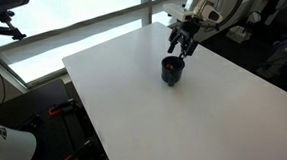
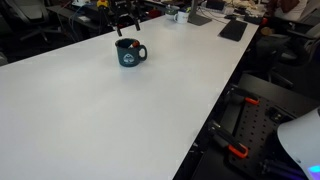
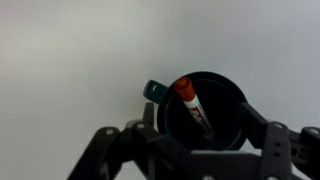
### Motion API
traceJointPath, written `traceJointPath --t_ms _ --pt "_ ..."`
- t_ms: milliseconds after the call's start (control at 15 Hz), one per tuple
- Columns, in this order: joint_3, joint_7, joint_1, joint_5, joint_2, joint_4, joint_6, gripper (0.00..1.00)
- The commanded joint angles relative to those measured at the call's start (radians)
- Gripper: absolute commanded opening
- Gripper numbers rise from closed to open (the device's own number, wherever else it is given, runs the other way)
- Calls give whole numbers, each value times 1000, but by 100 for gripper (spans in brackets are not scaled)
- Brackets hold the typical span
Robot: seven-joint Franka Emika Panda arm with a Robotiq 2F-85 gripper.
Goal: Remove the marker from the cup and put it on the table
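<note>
A dark navy cup (image 1: 172,71) stands on the white table (image 1: 206,116) near its far side, and shows in both exterior views (image 2: 129,53). In the wrist view the cup (image 3: 228,92) has a small handle, and a marker (image 3: 192,102) with a reddish cap leans inside it, cap up. My gripper (image 1: 184,43) hangs just above and behind the cup (image 2: 125,22). In the wrist view the gripper (image 3: 205,132) is open, its fingers either side of the cup, touching neither cup nor marker.
A dark flat pad (image 2: 232,29) and small items lie at the table's far end. The table edge (image 2: 215,110) drops to equipment with red-handled clamps (image 2: 236,151). Windows run behind the table (image 1: 80,19).
</note>
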State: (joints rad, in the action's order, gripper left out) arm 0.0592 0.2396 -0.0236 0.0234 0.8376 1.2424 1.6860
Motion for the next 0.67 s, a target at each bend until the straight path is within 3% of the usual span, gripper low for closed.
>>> traceJointPath --t_ms 0,400,600 --pt "0 12 -4 18 15 -26 -45 89" --pt "0 10 -9 22 31 -30 -55 90" --pt "0 8 -13 23 36 -30 -57 78"
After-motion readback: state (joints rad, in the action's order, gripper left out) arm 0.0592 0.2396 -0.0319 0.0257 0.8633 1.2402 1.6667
